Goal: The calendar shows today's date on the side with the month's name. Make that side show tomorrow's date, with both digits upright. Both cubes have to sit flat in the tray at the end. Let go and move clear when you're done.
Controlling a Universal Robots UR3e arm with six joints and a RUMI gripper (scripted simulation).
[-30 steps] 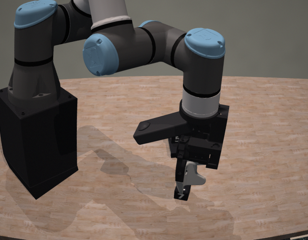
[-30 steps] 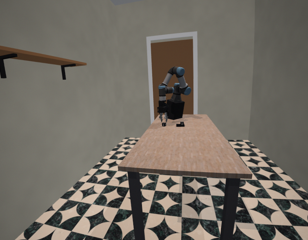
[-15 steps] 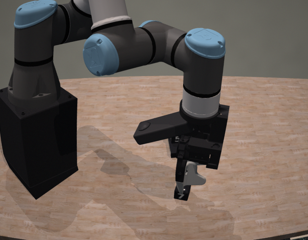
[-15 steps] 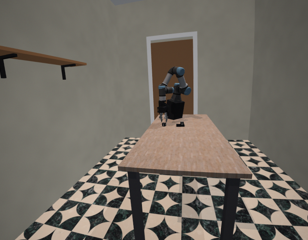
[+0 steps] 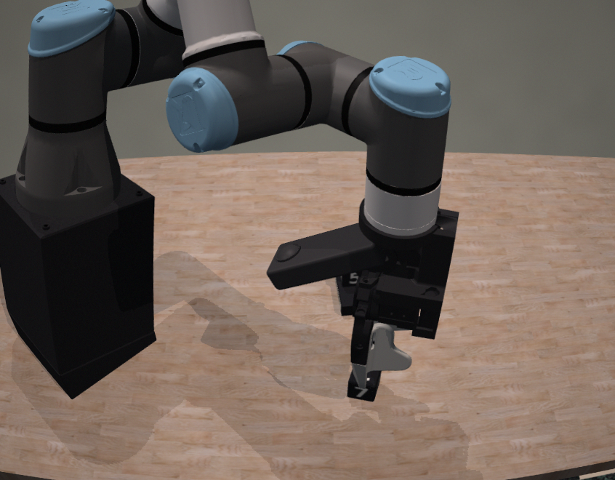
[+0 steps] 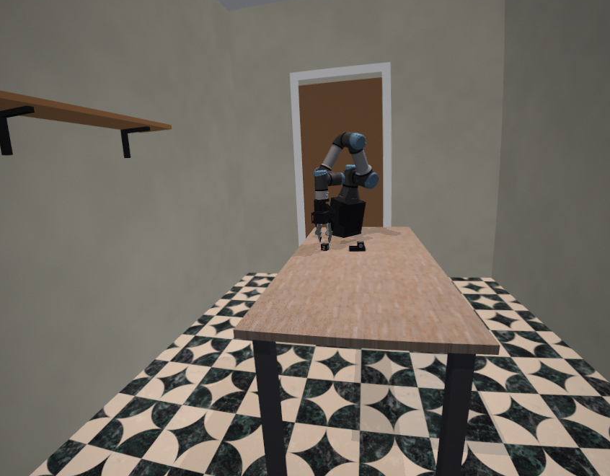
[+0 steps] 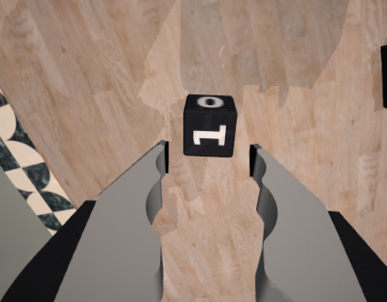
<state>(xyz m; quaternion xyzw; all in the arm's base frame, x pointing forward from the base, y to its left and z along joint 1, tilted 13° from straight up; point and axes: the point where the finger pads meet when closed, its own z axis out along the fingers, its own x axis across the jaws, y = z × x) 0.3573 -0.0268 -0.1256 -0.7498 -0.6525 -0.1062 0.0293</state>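
A black cube lies on the table, apart from the tray. It shows a 7 in the top view, a 2 in the exterior view, and in the wrist view a sideways 1 on top and a 0 on the far face. My gripper is partly open and empty above this cube, its jaws apart with a gap on both sides. The black tray holds the second cube, showing a 5 in the top view and a 0 in the exterior view. The month's name is not visible.
The arm's black pedestal stands on the table behind the tray as the exterior camera sees it. The table edge and tiled floor show at the left of the wrist view. A wall shelf is far from the arm.
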